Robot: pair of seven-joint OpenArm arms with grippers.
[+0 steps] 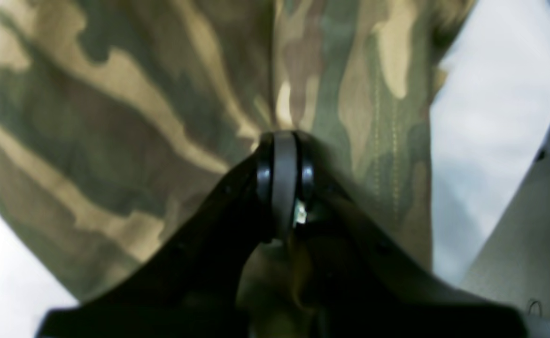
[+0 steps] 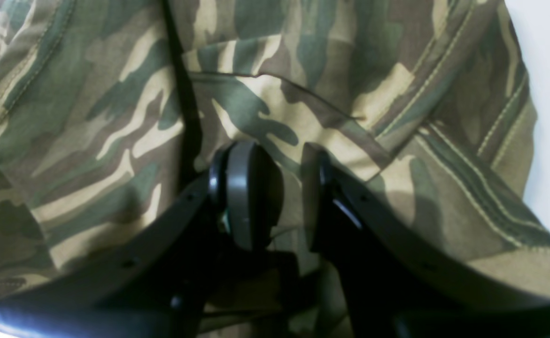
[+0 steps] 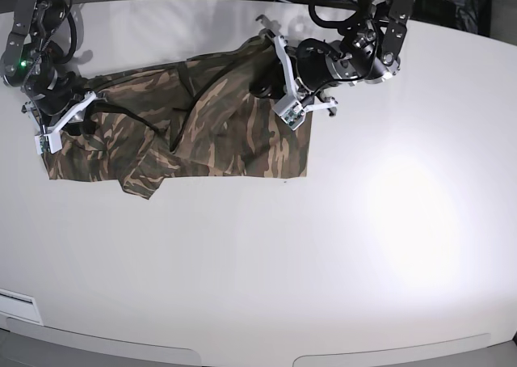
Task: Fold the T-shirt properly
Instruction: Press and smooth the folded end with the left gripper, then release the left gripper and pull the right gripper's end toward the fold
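a camouflage t-shirt [image 3: 194, 132] lies spread and rumpled across the far left part of a white table [image 3: 339, 246], its long lower edge running roughly straight while the upper part is bunched into folds and ridges. from the base view, the left gripper [image 3: 271, 84] reaches in from the top right of the scene and sits over the shirt's right upper corner, where the cloth is drawn up off the table into a raised peak. the left wrist view shows its jaws pressed together on a pinch of that cloth, with the fabric [image 1: 162, 117] fanning away from the closed tips [image 1: 284, 141] and a hem with pale double stitching [image 1: 387, 155] hanging beside bare table [image 1: 491, 117]. at the far left end of the shirt, the right gripper [image 3: 69, 116] is raised above the fabric's edge. the right wrist view shows its two fingers standing apart [image 2: 279, 173], a strip of camouflage cloth visible in the gap between them; whether the pads actually grip the cloth cannot be told. stitched hems [image 2: 467, 155] cross the fabric to the right of that gripper, and a dark fold line [image 2: 183, 94] runs up from its left finger.
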